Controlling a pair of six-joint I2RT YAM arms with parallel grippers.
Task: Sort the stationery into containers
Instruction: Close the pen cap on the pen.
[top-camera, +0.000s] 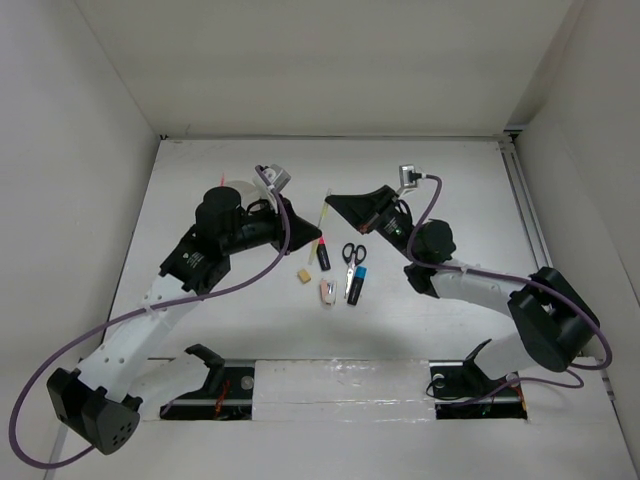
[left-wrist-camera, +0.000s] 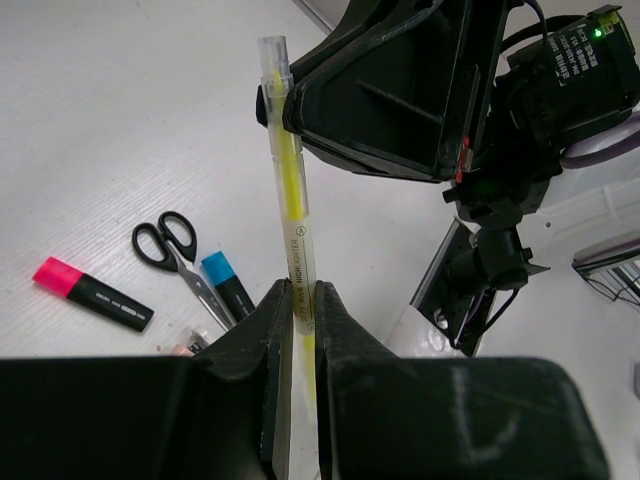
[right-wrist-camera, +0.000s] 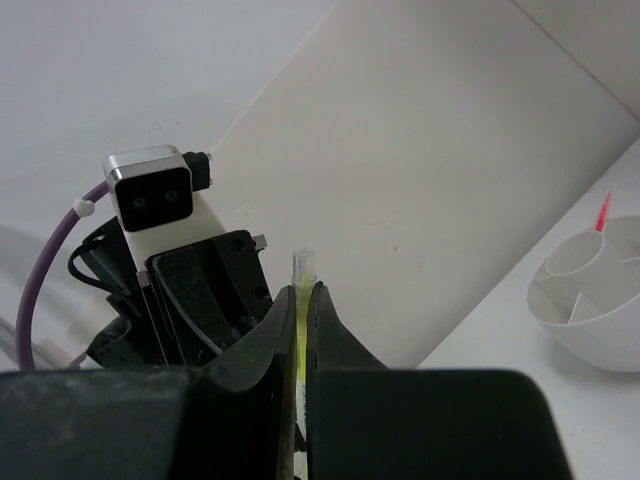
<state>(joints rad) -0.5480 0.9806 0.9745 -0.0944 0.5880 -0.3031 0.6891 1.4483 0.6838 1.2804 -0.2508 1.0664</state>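
The thin yellow stick is held in the air between both grippers. My left gripper is shut on its lower part, and my right gripper is shut on its upper end. In the top view the left gripper and right gripper meet above the table's middle. The round white tray stands behind, with a pink pen sticking up in it. In the top view the tray is mostly hidden by my left arm.
On the table below lie a pink-capped highlighter, black scissors, a blue-capped highlighter, a tan eraser and a white-pink piece. White walls enclose the table on three sides.
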